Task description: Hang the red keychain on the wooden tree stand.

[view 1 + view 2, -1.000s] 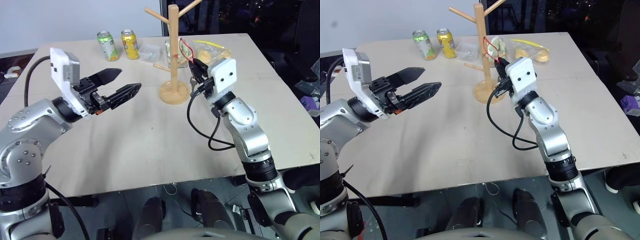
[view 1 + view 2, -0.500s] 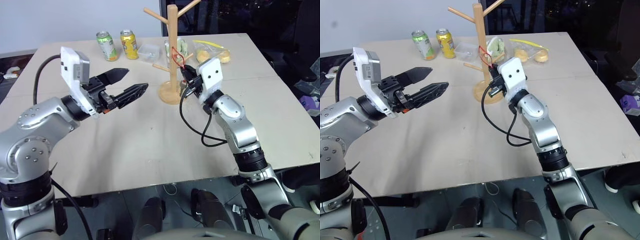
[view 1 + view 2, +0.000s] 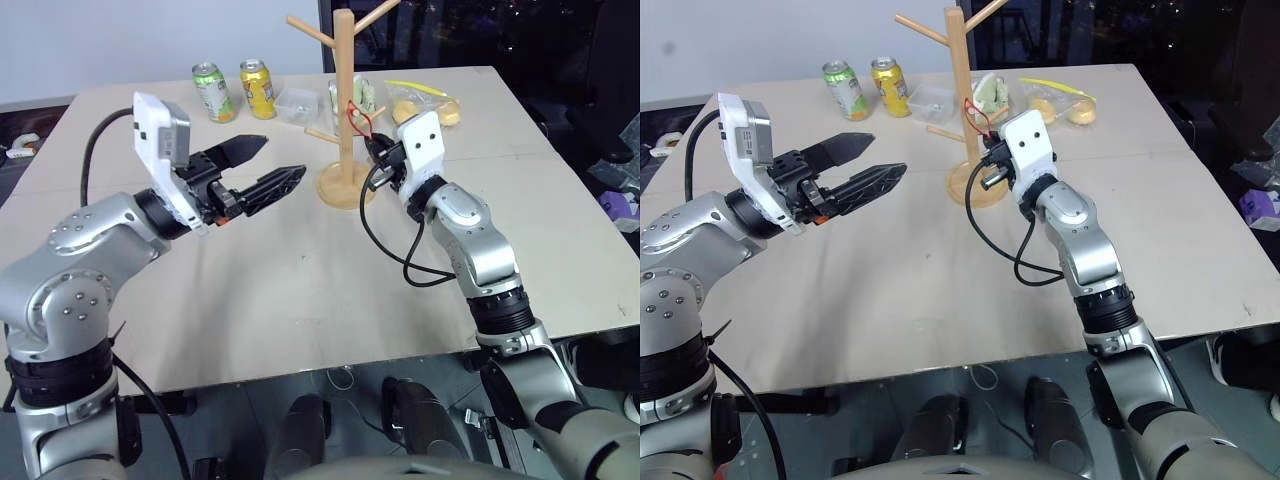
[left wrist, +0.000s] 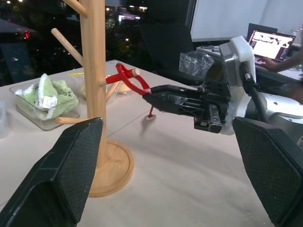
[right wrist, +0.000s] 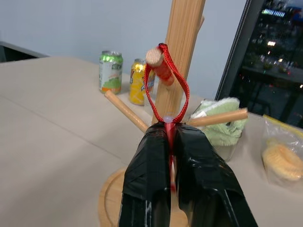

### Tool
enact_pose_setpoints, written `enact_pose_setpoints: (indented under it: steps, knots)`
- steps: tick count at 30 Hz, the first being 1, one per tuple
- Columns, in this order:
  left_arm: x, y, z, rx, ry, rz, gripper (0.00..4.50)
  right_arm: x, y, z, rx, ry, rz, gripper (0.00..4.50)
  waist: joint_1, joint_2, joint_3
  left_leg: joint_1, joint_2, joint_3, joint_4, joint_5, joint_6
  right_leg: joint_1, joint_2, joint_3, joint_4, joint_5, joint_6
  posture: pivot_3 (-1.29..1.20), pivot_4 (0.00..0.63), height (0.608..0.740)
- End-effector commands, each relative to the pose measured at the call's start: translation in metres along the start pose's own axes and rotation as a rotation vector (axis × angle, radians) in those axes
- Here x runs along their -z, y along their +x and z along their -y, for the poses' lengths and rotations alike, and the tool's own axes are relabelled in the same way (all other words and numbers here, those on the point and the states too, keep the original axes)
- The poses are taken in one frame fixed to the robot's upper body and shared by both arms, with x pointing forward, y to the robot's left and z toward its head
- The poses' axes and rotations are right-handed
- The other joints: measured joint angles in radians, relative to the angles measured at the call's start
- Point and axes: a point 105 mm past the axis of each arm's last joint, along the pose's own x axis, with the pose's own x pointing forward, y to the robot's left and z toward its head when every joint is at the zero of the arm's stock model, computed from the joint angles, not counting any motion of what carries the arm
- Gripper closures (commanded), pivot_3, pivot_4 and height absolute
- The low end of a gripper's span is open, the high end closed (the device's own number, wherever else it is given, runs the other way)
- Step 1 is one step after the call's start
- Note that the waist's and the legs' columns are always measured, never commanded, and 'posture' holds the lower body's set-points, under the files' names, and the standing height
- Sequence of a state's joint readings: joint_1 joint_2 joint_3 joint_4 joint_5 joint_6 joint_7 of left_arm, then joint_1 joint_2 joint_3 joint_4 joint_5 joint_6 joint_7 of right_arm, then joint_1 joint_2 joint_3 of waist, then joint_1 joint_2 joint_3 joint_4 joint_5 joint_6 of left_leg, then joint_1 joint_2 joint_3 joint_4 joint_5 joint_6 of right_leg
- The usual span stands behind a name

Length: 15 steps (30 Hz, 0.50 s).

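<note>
Right gripper (image 5: 171, 137) pinching red keychain (image 5: 166, 90), cord loop draping over wooden tree stand (image 3: 345, 110) peg; left gripper (image 3: 272, 170) hovering, fingers spread.

Red keychain (image 4: 129, 81) over peg (pincer-held)

On the desk (image 3: 300, 300) there is one wooden tree stand (image 3: 346, 100) near the far edge and one red keychain (image 5: 165, 85). Two cans stand by the far edge: one green can (image 3: 214, 90) and one yellow can (image 3: 259, 88). There are two robot grippers: left gripper (image 3: 268, 168), right gripper (image 3: 372, 150).
</note>
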State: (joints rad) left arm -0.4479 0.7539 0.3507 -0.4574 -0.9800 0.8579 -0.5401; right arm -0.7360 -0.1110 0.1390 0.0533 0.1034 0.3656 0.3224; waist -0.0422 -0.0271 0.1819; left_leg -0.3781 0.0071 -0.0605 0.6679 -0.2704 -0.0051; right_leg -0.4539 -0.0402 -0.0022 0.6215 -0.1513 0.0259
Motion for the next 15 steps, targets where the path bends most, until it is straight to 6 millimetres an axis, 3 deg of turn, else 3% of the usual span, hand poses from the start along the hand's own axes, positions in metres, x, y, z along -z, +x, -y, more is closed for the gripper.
enact_pose_setpoints:
  steps: [1, 8, 11, 15]
  knots:
    - [-0.009, -0.004, -0.004, -0.017, 0.046, 0.006, 0.00, -0.009, -0.002, -0.002, -0.049, -0.002, 0.010, 2.92, 0.000, 0.000, 0.000, 0.000, 0.000, 0.000, 0.000, 0.000, 0.000, 0.000, 0.000, 0.000, 0.000, 0.000, 0.000, 0.00, 0.150, 0.740]
    - [0.004, -0.026, -0.033, -0.087, 0.102, -0.181, 0.00, 0.002, -0.036, 0.018, -0.196, -0.022, -0.118, 0.04, 0.001, 0.000, 0.000, 0.000, 0.000, 0.000, 0.000, 0.000, 0.000, 0.000, 0.000, 0.000, 0.000, -0.001, -0.002, 0.00, 0.150, 0.740]
    - [0.008, -0.039, -0.044, -0.101, 0.132, -0.267, 0.00, -0.006, -0.051, 0.028, -0.278, 0.008, -0.147, 0.01, 0.000, 0.001, 0.001, 0.000, 0.000, 0.000, 0.000, 0.000, 0.000, 0.000, 0.000, 0.000, -0.001, -0.001, -0.002, 0.00, 0.150, 0.740]
    - [0.013, -0.063, -0.062, -0.118, 0.160, -0.392, 0.00, -0.042, -0.073, 0.032, -0.451, 0.085, -0.135, 0.01, -0.003, 0.002, 0.005, 0.000, 0.001, 0.001, -0.001, 0.000, 0.000, 0.000, 0.001, 0.000, -0.001, -0.002, -0.002, 0.00, 0.150, 0.740]
